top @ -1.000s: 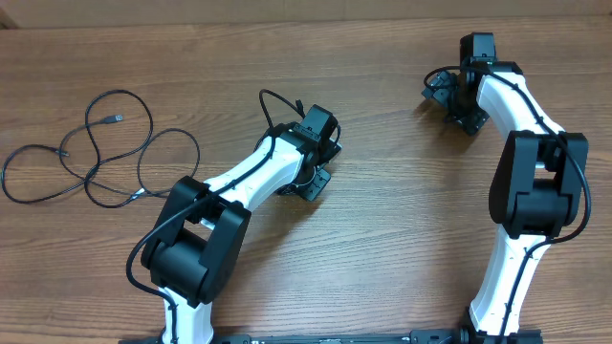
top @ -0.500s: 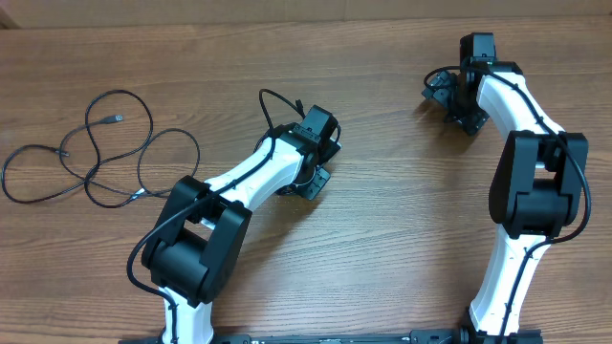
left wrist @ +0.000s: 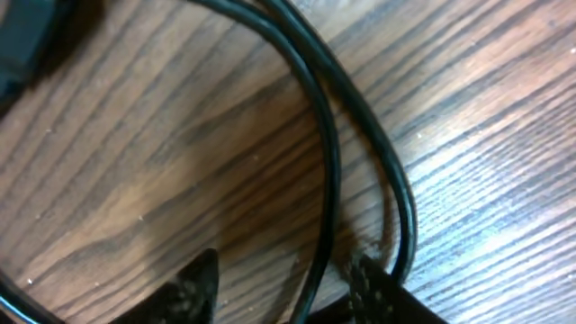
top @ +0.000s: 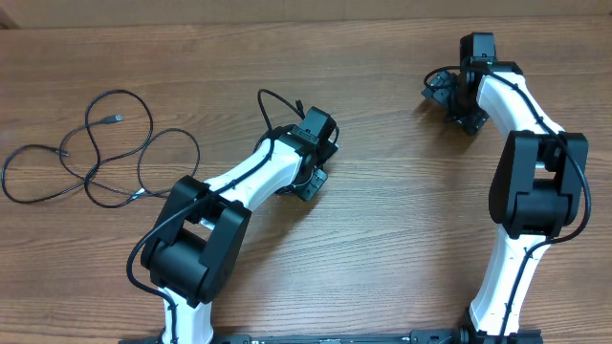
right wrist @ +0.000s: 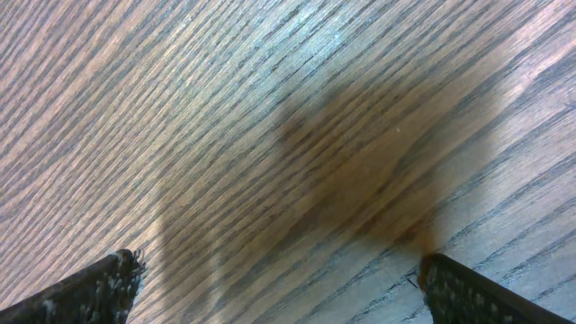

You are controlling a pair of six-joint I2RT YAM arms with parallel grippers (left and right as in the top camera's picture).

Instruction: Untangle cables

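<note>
Left gripper [left wrist: 283,292] is half open over two black cords [left wrist: 331,162], my right gripper [right wrist: 279,274] is wide and empty, and more cable lies far off at the desk's [top: 382,248] left, loops crossed, so I think most untangling is left.

Brown wood-grain table [top: 402,239] filling every view. Paler tan strip [top: 287,8] along far edge. Soft, even light, faint sheen across grain, blurred shadows close up.

Overhead view bright, even, sharp. Wrist views soft-focus: glare streaks on the table [right wrist: 342,36], dim shadow blotch alongside.
</note>
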